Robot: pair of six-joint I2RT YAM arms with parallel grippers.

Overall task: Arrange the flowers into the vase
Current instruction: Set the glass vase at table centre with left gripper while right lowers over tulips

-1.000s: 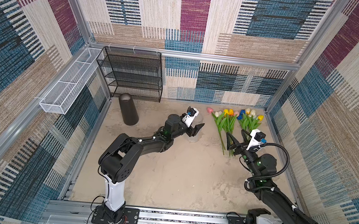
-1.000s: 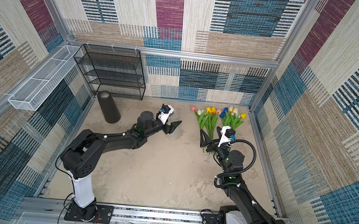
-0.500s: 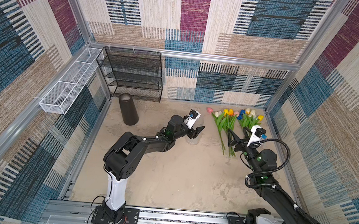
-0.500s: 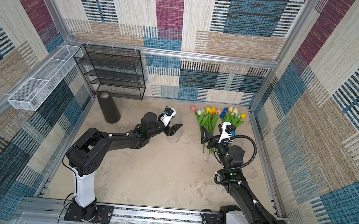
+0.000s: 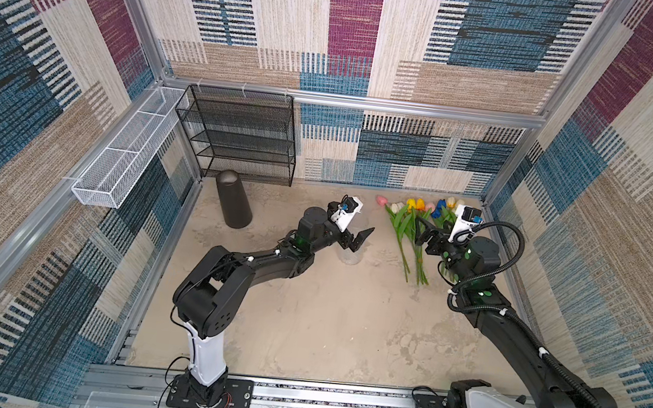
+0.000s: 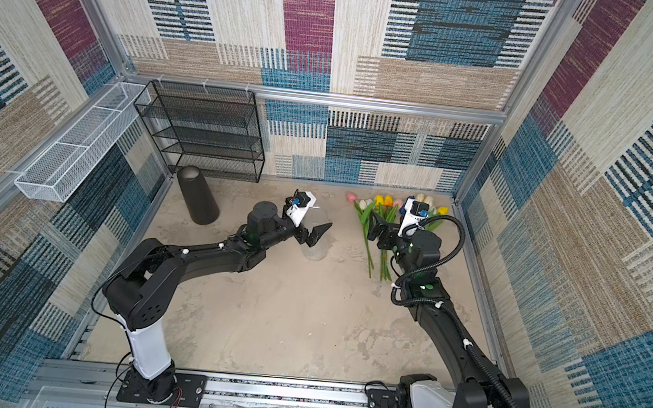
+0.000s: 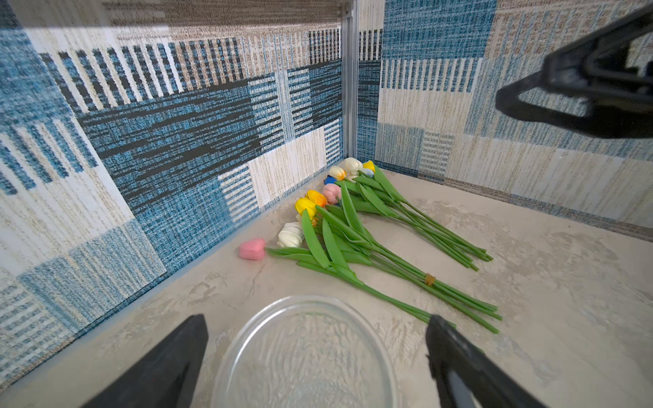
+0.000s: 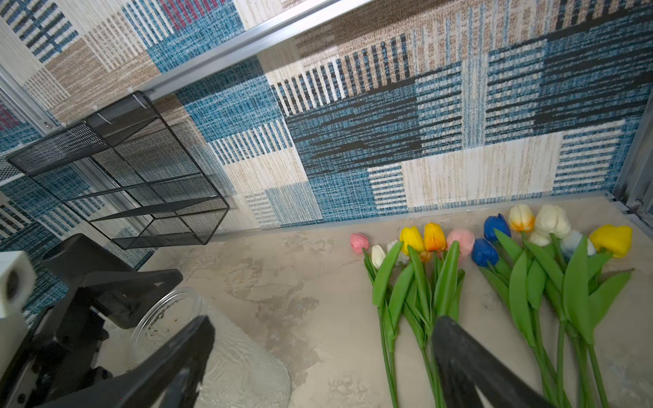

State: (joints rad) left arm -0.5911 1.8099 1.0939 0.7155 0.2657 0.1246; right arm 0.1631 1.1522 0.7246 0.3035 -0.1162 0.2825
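Left pincer: you see it released, jaws flanking the glass vase; right pincer released above the tulips.

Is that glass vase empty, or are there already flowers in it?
Empty. The left wrist view looks down through the vase rim and shows no stems inside; the flowers all lie on the floor beside it.
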